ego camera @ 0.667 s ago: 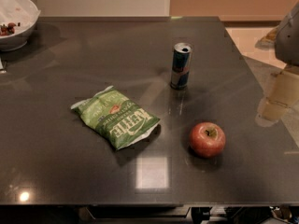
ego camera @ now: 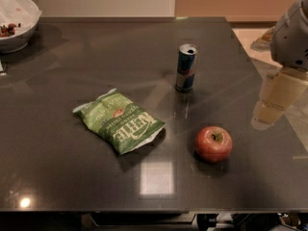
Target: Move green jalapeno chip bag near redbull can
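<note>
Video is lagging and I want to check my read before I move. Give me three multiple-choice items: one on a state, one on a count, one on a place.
1. The green jalapeno chip bag is: A lying flat on the table; B held aloft; C standing upright.
2. Drink cans on the table: A one; B two; C three.
3. The gripper is: A over the bag; B touching the can; C by the table's right edge.

Answers: A, the bag lies flat with nothing gripping it; A, only the redbull can stands there; C, the gripper hangs at the right edge, apart from both.
</note>
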### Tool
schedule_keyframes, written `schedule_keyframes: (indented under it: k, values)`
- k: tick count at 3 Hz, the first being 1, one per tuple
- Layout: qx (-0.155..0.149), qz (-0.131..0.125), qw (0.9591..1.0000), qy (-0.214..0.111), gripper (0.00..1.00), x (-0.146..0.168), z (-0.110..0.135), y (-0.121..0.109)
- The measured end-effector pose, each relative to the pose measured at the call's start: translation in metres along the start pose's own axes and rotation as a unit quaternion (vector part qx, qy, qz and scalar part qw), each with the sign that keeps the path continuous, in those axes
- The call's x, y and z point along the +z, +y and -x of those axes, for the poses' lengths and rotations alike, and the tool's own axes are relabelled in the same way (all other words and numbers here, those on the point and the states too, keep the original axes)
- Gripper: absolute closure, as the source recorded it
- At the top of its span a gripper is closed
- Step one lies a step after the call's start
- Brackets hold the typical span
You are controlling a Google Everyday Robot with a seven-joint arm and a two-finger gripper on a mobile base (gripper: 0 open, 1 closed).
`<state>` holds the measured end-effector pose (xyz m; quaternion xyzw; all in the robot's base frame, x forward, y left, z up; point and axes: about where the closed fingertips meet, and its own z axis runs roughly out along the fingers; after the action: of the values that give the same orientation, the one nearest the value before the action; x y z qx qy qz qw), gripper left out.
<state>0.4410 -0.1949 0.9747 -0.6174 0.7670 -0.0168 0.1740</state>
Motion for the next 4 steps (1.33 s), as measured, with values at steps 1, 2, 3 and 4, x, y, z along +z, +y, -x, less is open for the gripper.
schedule_keyframes:
  k: [1,2,3,4]
  values:
    - [-0.010,0.012,0.9993,-0.034,0.00,0.016,0.026,0.013]
    - [-0.026,0.044,0.9970,-0.059,0.00,0.042,0.059,0.033]
    - [-0.034,0.067,0.9951,-0.064,0.00,0.071,0.085,0.046]
    - [-0.034,0.074,0.9947,-0.063,0.00,0.095,0.107,0.049]
